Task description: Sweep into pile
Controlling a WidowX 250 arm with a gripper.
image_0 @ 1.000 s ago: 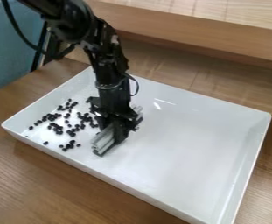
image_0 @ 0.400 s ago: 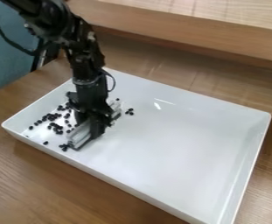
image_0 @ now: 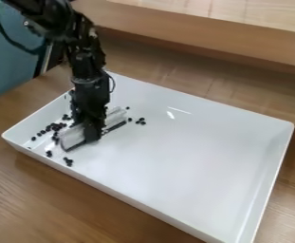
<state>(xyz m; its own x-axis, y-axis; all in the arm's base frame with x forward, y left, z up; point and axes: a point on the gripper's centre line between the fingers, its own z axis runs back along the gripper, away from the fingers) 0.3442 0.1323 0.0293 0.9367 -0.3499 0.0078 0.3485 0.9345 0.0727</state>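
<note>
Well, the bar (image_0: 73, 136) looks light and fairly stiff, a pale, ridged piece with a dark strip along its lower edge, and it should push small things easily as long as that edge stays flat on the tray (image_0: 194, 161). The middle is the place to take hold of it, since a grip near one end would let it twist under a sideways push. The gripper (image_0: 93, 135) has it there: its fingers are closed on the bar around the middle, with one end sticking out toward the near left and the other toward the far right. The bar sits low in the left part of the white tray, slanting across it, seemingly on the bottom or very near it.

The beans (image_0: 54, 127) look small, dark, hard and roundish, so they will probably roll and slide on the smooth tray and slip around the bar's ends. Most that show are spread on the bar's left side; a few lie just beyond its far end, and a small cluster is near its near end. No tidy pile shows, so the sweeping looks only partly done. A slow, low push suits them best, with the strays brought in from each end; too fast, and they could scatter against the tray's wall
</note>
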